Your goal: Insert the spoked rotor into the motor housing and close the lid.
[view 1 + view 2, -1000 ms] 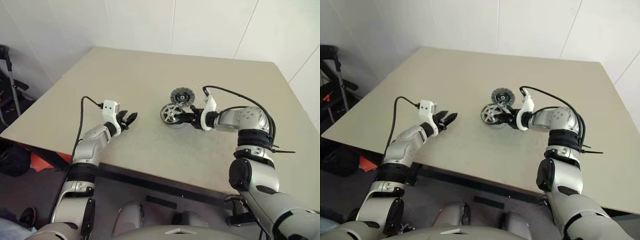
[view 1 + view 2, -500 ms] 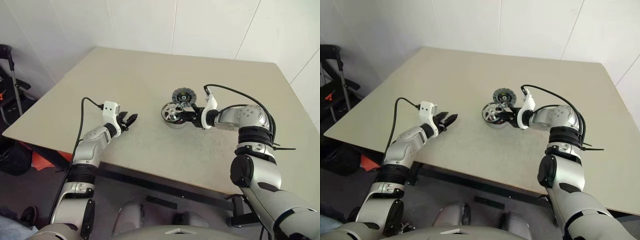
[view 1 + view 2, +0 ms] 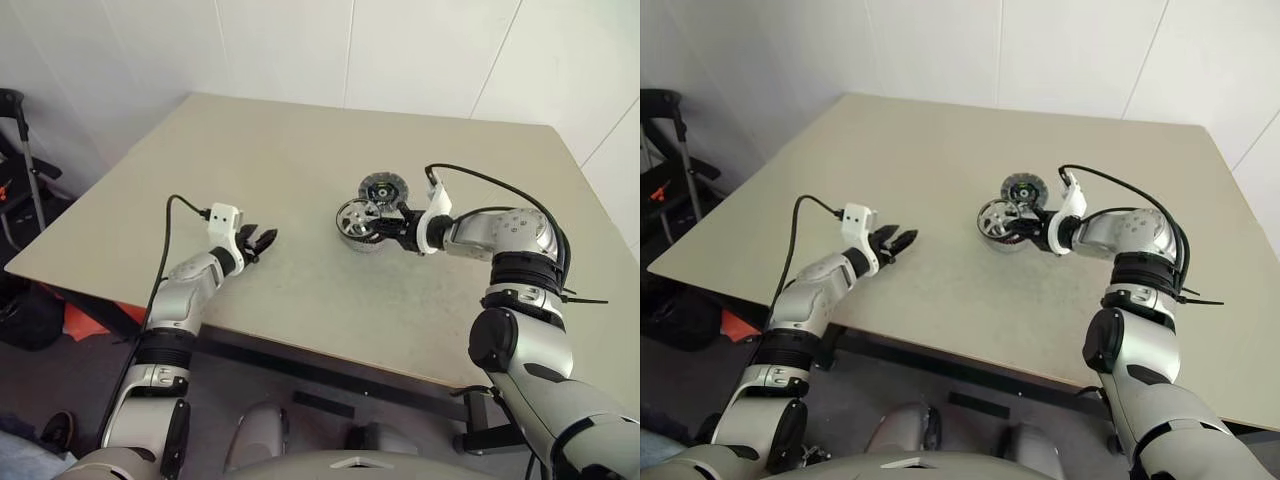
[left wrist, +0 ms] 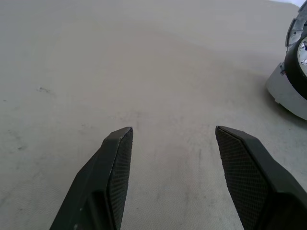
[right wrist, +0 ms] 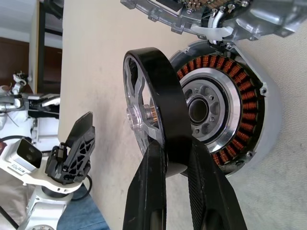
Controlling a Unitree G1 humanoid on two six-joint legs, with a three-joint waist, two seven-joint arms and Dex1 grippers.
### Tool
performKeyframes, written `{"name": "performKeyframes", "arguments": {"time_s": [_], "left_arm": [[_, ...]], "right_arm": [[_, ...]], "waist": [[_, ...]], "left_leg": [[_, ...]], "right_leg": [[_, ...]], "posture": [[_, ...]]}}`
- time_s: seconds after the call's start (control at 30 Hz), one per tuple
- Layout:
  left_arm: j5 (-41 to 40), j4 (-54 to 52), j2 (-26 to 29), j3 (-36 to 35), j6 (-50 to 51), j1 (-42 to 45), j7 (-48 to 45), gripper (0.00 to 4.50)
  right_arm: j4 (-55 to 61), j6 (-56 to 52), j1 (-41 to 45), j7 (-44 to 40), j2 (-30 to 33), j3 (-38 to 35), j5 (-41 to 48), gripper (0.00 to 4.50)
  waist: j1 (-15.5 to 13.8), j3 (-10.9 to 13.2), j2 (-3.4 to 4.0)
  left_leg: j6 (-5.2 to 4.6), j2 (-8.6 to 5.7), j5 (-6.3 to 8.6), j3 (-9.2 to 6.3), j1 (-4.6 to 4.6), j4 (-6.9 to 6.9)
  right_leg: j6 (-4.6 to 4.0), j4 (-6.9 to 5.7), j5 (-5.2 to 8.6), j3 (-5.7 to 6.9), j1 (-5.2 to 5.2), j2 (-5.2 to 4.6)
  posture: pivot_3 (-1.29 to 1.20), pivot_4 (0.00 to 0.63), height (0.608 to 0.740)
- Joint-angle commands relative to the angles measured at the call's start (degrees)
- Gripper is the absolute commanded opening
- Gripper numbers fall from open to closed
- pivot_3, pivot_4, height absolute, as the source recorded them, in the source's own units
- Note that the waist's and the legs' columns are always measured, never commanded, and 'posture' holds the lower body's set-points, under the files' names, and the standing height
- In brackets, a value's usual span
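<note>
beige table [image 3: 300, 150] with motor housing [image 5: 240, 120], lid [image 3: 381, 187]

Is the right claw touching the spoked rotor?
Touching. The right wrist view shows the right claw with its two fingers pinching the dark rim of the spoked rotor, held on edge beside the motor housing.

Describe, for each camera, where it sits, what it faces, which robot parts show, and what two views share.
Left eye and right eye views: on the head, looking down over the table; both arms show.
Left wrist view: on the left wrist, facing bare tabletop past the open left claw.
Right wrist view: on the right wrist, facing the motor housing; the right claw grips the spoked rotor on edge.
Shared: the right wrist and head views both show the housing, the rotor, the lid and the left claw.
</note>
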State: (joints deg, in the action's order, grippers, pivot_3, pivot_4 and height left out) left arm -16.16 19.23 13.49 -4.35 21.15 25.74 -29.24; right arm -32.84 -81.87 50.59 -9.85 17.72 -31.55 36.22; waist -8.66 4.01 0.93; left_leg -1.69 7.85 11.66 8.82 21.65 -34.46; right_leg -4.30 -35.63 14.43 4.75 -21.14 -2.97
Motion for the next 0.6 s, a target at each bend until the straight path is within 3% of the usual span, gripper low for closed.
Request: {"name": "performKeyframes", "arguments": {"time_s": [0.03,0.6], "left_arm": [[0.25,-1.73,0.37,0.04,-0.97,0.25,-0.19,2.91],[1.02,-1.22,0.44,-0.05,-1.42,0.26,-0.27,2.91]], "right_arm": [[4.55,-1.76,1.02,0.67,0.31,-2.29,1.47,0.31],[4.27,-1.67,0.57,3.06,-1.09,-4.67,0.0,0.31]], "waist": [[0.02,0.0,0.0],[0.19,0.0,0.0]], "left_leg": [[0.0,0.0,0.0,0.0,0.0,0.0],[0.0,0.0,0.0,0.01,-0.01,0.06]], "right_leg": [[0.0,0.0,0.0,0.0,0.0,0.0],[0.0,0.01,0.0,0.0,-0.05,0.01]], "posture": [[0.0,0.0,0.74],[0.0,0.0,0.74]]}}
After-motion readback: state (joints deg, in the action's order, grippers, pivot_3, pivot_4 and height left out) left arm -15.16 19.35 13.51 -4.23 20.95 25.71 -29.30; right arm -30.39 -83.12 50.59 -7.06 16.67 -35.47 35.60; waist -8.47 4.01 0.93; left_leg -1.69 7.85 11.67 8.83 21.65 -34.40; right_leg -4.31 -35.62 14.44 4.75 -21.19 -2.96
